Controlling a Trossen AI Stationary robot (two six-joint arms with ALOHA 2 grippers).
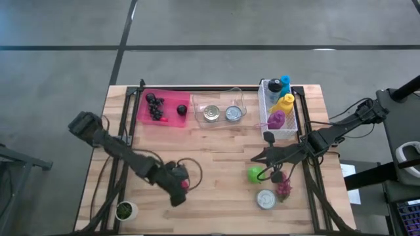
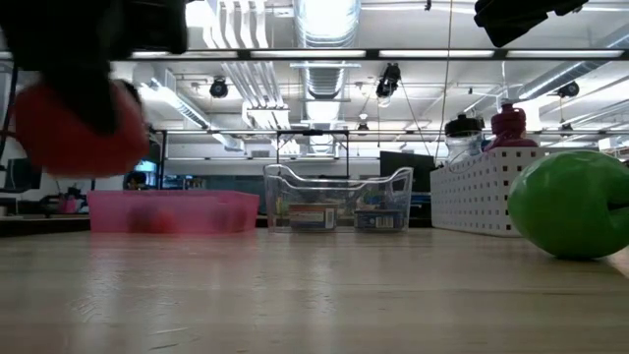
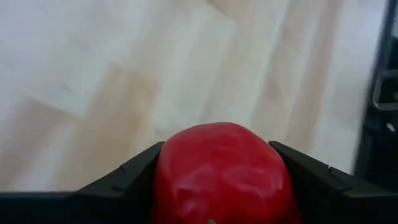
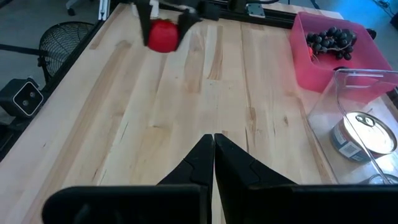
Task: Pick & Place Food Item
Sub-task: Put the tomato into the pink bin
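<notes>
The white perforated basket [image 1: 293, 124], far across the table from the left gripper [image 1: 180, 188], holds bottles: dark, blue, yellow and purple. The clear bin [image 1: 218, 107], beyond that gripper toward the table's far edge, holds two tins. Left of it, the pink tray [image 1: 170, 117] carries dark grapes [image 1: 155, 105]. The red pepper [image 3: 221, 171], glossy, rounded and smooth, sits clamped between the left gripper's fingers, above the wood. The right gripper [image 4: 213, 149] waits closed near a green pepper [image 1: 255, 174].
</notes>
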